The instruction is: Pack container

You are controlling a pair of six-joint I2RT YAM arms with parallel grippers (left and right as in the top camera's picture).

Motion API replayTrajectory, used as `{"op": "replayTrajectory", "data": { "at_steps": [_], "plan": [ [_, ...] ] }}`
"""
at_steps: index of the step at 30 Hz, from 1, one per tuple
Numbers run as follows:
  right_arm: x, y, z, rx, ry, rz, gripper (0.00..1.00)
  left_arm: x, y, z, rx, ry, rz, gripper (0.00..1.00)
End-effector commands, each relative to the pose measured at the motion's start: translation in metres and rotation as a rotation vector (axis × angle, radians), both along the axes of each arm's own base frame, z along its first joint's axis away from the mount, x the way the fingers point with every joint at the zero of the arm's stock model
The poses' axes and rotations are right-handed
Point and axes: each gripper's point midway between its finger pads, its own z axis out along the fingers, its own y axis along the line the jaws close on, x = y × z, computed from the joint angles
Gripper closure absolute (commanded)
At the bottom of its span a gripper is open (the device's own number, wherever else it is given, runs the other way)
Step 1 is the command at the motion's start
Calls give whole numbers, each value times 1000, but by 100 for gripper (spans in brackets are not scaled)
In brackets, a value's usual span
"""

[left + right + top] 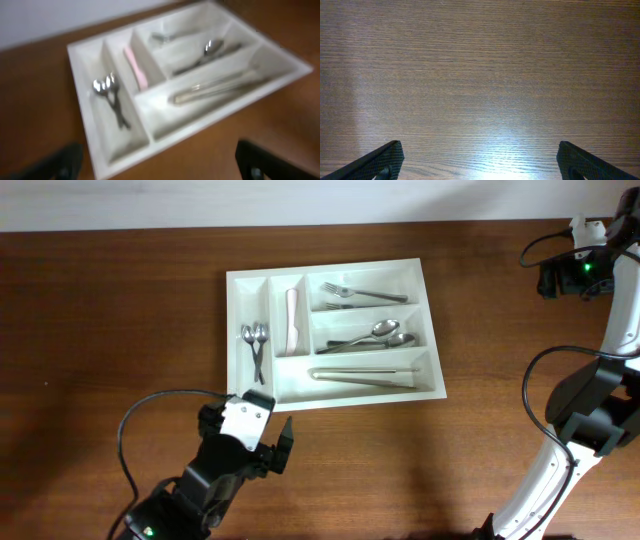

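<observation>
The container, a white cutlery tray (pixel 360 400), lies mid-table. Its two upright compartments hold small spoons (pixel 254 340) and a pink-handled piece (pixel 292 320). Its long compartments hold forks (pixel 365 295), large spoons (pixel 380 333) and long metal pieces (pixel 365 375). My left gripper (pixel 250 442) hovers just in front of the tray's near left corner, open and empty. The blurred left wrist view shows the tray (pixel 210 117), the small spoons (pixel 105 87) and my open fingers (pixel 162 162). My right gripper (pixel 548 280) is far right, open, over bare wood (pixel 480 162).
The tray lies on a brown wooden table (pixel 120 320). My right arm's base and black cables (pixel 590 410) stand at the right edge. A pale wall runs along the table's far edge.
</observation>
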Motion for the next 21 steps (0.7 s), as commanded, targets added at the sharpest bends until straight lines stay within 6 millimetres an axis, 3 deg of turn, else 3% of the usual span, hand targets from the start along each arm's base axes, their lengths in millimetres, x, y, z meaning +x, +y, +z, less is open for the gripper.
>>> {"op": "replayTrajectory", "data": {
  "at_steps": [1,5,10,21],
  "plan": [
    [0,2,-5,11,8,6,1,-4,-3,-19,-94,-23,-75,1],
    [0,2,-5,12,8,6,2,1,16,-31,-163,-83,-30,1],
    [0,2,-5,11,8,6,1,6,54,-38,-181,-148,107,1],
    [0,2,-5,12,8,6,1,5,92,-10,-18,-350,175,1]
  ]
}}
